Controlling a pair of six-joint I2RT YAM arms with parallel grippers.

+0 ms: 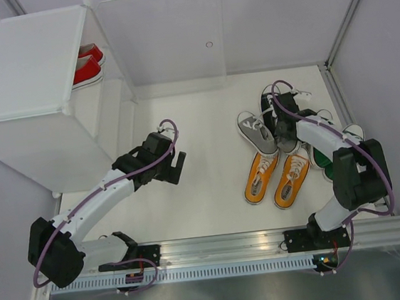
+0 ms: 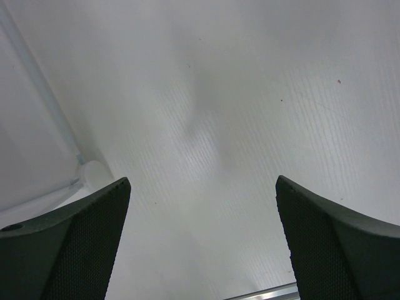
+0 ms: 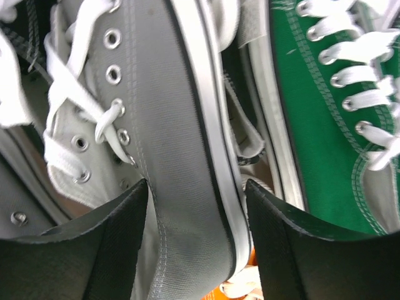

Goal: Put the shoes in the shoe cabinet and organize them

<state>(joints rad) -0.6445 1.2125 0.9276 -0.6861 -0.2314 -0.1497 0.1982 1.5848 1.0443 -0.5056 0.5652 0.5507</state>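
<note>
Fingers (image 3: 75, 250) of right hand (image 3: 195, 187) astride grey sneaker (image 3: 175, 112), green sneaker (image 3: 319, 119) perhaps touching

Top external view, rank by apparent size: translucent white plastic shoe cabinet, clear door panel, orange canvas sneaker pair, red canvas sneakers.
1. translucent white plastic shoe cabinet
2. clear door panel
3. orange canvas sneaker pair
4. red canvas sneakers: partly hidden inside the cabinet, so their rank is unsure.

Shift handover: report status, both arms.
Left gripper open, empty. Right gripper astride grey shoe, grip unclear. Red pair in cabinet. Green shoe crowding alongside.
</note>
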